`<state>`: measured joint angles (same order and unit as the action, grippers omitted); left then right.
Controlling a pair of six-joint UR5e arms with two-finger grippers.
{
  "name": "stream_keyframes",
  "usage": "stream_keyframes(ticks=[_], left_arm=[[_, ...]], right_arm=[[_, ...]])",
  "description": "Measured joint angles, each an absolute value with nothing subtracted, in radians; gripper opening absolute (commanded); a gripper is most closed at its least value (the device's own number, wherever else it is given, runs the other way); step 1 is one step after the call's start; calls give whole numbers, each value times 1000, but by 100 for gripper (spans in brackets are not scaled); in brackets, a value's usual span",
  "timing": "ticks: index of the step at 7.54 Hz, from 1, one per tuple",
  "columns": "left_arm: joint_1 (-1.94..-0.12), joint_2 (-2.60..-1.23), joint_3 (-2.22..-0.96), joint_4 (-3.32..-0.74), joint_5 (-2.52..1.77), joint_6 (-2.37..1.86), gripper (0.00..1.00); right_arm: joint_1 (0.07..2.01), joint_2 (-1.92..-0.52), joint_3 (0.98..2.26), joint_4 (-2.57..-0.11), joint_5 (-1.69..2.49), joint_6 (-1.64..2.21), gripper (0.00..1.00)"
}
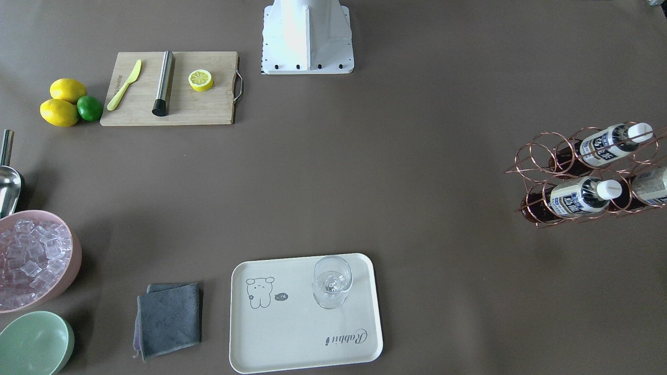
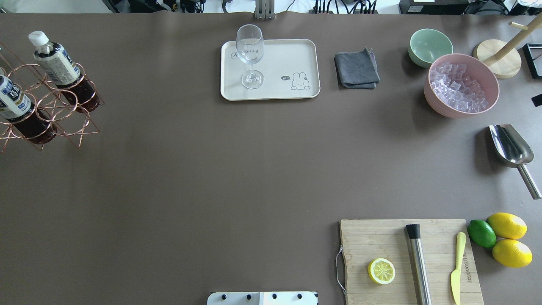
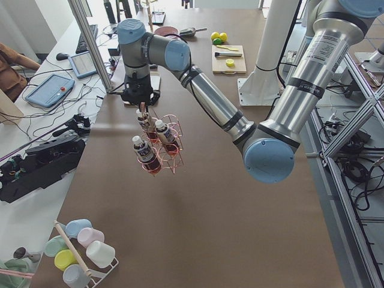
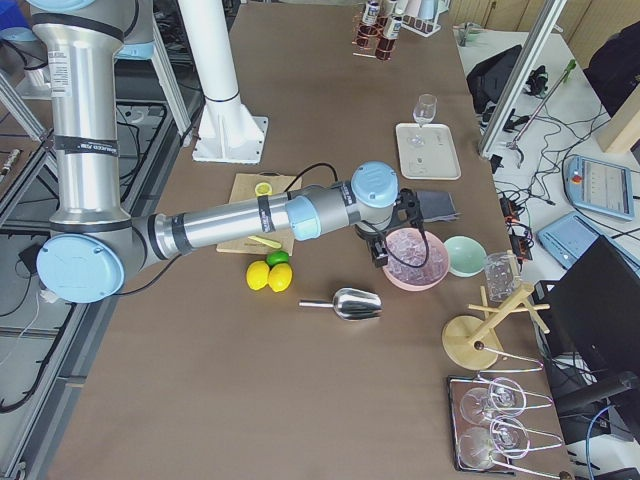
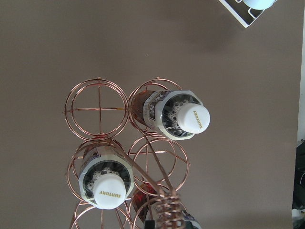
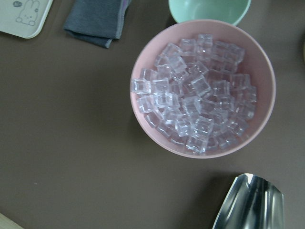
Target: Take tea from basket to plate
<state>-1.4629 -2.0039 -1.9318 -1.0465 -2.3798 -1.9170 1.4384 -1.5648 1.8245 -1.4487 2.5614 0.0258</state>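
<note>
The copper wire basket (image 1: 527,167) hangs above the table on my left; it also shows in the overhead view (image 2: 80,131). It holds three tea bottles, two plain in the front view (image 1: 607,143) (image 1: 579,198) and a third cut off by the frame edge (image 1: 654,185). The left wrist view looks straight down on the white caps (image 5: 193,118) (image 5: 109,191). My left gripper (image 3: 141,105) is closed on the basket's top handle and holds it up. The cream plate (image 1: 292,338) carries a clear glass (image 1: 332,281). My right gripper (image 4: 384,246) hangs by the pink bowl; I cannot tell its state.
A pink bowl of ice (image 2: 440,111), a green bowl (image 2: 430,44), a grey cloth (image 2: 356,70) and a metal scoop (image 2: 510,146) lie on my right. The cutting board (image 2: 364,241) with a lemon half, a muddler and a knife sits near the base; lemons (image 2: 507,225) lie beside it.
</note>
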Motion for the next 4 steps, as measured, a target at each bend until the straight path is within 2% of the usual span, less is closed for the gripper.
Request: stream_keyframes(ticks=[2,4], left_arm=[[-1364,-1995,-2093,-1016,-2379,-2098,0],[-1213,-2001,-2260,-941,-2372,-2245,0]], right_arm=[[1304,-1448,1833,-1447,2634,27,100],[1194,-1250,1787,-1426,2715,33,100]])
